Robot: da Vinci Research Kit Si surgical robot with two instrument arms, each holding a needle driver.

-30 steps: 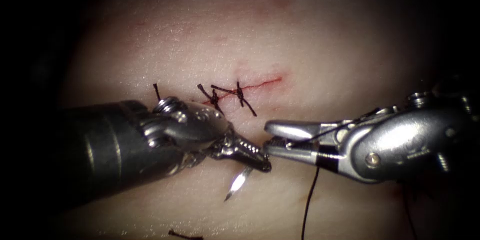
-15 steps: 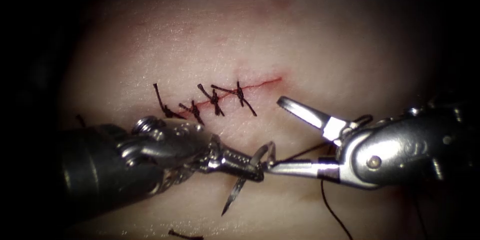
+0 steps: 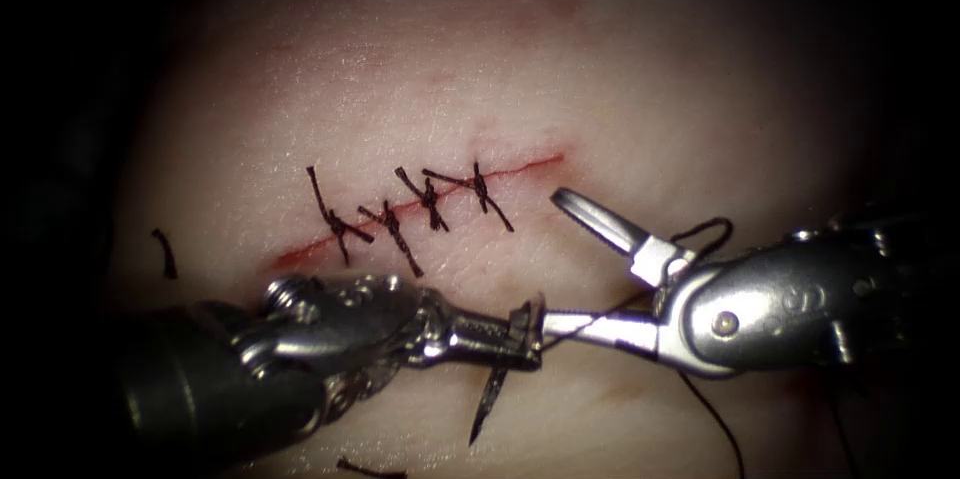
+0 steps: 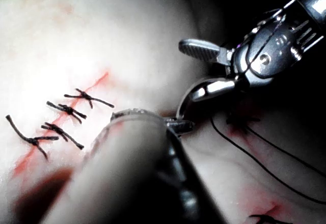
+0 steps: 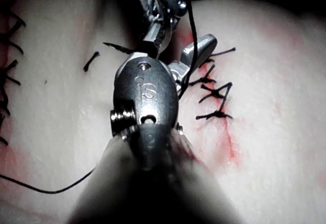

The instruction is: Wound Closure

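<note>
The cut (image 3: 300, 255) runs across the tissue (image 3: 620, 89) with several dark knotted stitches (image 3: 430, 201) on it. In front of the cut, my left tool (image 3: 528, 341) is shut on the curved needle (image 3: 490, 401) near its upper end. The needle's point hangs down, free of the tissue. My right tool (image 3: 550, 259) stands open and holds nothing. Its lower jaw lies close to the needle, and the thread (image 3: 705, 229) loops over its wrist and trails down. The left wrist view shows the open right tool (image 4: 191, 71) and the stitches (image 4: 66, 112).
Cut ends of thread lie loose at the left (image 3: 165, 251) and at the near edge (image 3: 365, 467). Red fluid marks the cut's line and the tissue near the trailing thread (image 4: 254, 152). The right wrist view shows the stitches (image 5: 214, 94) beside the right tool's wrist (image 5: 145, 96).
The right tool's jaws have gone from slightly open to wide open. The left tool has moved down and away from the cut with the needle, uncovering more stitches.
</note>
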